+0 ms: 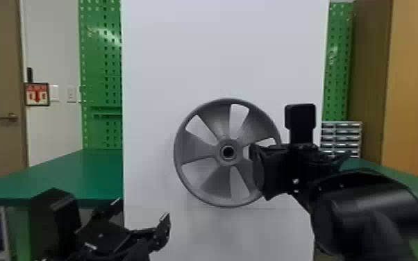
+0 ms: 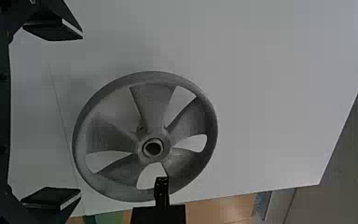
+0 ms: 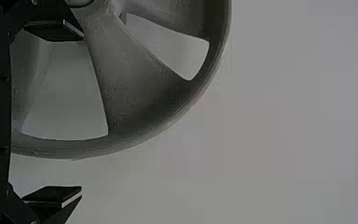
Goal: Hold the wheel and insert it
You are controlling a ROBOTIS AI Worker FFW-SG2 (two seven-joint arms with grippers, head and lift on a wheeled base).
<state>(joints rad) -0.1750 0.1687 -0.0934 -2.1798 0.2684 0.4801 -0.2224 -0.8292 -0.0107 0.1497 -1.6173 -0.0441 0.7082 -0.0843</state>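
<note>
Where the wheel point(image 1: 198, 152) stands upright before a white panel point(image 1: 218, 52), mid-frame in the head view, the right gripper point(image 1: 300, 161) overlaps its right edge; left gripper point(image 1: 142, 209), lower left. Left wrist view: fingers apart, wheel beyond. Right wrist view: fingers apart, one overlapping the wheel.

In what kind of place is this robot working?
Probably a workshop or a robotics lab: there are green perforated pegboards, a green-topped workbench and a small-parts drawer cabinet behind the white panel.
</note>
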